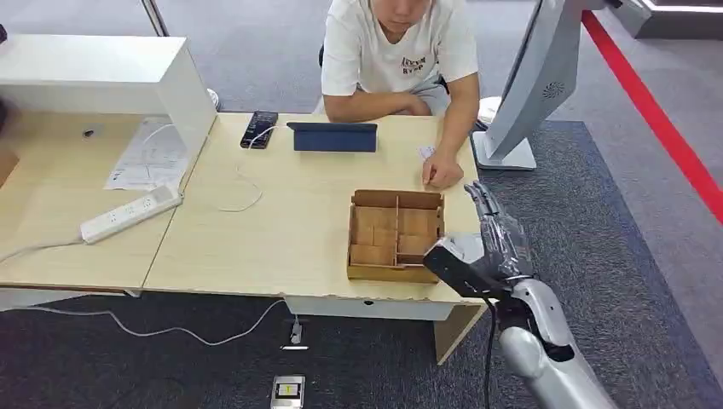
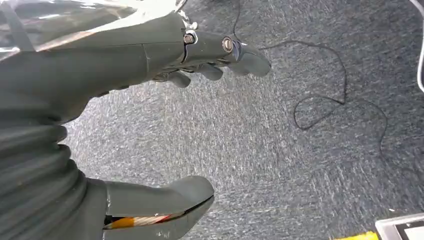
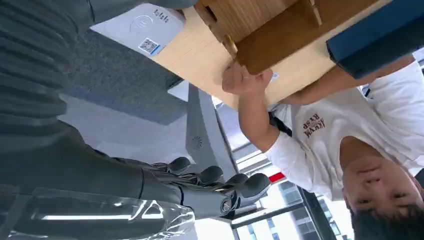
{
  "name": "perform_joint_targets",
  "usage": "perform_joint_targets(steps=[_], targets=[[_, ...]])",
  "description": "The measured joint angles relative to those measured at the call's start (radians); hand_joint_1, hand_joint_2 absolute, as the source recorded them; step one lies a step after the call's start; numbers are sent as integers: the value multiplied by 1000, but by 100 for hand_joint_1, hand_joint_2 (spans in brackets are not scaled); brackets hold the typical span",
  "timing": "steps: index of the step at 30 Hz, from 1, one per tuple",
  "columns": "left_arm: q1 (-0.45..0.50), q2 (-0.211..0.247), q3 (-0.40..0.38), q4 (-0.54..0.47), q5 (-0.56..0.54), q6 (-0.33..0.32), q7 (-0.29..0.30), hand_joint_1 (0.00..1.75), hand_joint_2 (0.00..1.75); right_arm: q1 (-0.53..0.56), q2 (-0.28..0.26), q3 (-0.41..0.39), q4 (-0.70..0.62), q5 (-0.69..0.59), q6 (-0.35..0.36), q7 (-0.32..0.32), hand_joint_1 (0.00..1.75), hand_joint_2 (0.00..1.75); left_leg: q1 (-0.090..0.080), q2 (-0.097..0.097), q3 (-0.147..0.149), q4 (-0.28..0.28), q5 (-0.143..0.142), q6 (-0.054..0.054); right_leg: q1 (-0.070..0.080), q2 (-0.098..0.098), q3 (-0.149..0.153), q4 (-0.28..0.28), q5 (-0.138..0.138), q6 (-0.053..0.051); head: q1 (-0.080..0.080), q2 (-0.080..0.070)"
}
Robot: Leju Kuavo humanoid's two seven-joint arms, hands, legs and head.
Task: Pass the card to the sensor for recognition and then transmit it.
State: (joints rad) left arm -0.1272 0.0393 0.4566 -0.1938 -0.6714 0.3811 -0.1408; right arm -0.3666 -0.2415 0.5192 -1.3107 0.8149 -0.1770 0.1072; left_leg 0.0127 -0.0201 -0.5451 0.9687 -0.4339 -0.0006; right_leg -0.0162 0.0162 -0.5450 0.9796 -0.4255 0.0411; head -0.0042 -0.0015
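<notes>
A small white card (image 1: pixel 426 152) lies on the table (image 1: pixel 281 230) by the far edge, just beside a seated person's hand (image 1: pixel 442 175). My right hand (image 1: pixel 493 243) is raised at the table's right end, fingers stretched apart and holding nothing, next to a wooden compartment box (image 1: pixel 395 236). In the right wrist view that hand (image 3: pixel 200 186) is bare, with the box (image 3: pixel 280 30) and the person's hand (image 3: pixel 242 80) beyond it. A dark blue flat device (image 1: pixel 334 136) lies in front of the person. My left hand (image 2: pixel 115 65) hangs over grey carpet, fingers apart and holding nothing.
A black phone (image 1: pixel 258 129), a white power strip (image 1: pixel 130 214) and papers (image 1: pixel 149 158) lie on the table's left part. A white cabinet (image 1: pixel 111 72) stands at the far left. A white stand (image 1: pixel 533 85) rises at the right. Cables and a small device (image 1: pixel 288 392) lie on the carpet.
</notes>
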Motion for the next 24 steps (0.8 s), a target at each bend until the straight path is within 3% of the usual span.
perform_joint_targets(steps=[10,24], targets=[[-4,-4,0,0,-11,2,1,0,175,-28,26,26,157,61,-64,21,0,175,0,0,0,0,0,0,0,0,0,0,0,0,0,0],[-12,-5,0,0,-10,1,6,0,175,-45,51,31,277,47,-31,16,0,175,0,0,0,0,0,0,0,0,0,0,0,0,0,0]])
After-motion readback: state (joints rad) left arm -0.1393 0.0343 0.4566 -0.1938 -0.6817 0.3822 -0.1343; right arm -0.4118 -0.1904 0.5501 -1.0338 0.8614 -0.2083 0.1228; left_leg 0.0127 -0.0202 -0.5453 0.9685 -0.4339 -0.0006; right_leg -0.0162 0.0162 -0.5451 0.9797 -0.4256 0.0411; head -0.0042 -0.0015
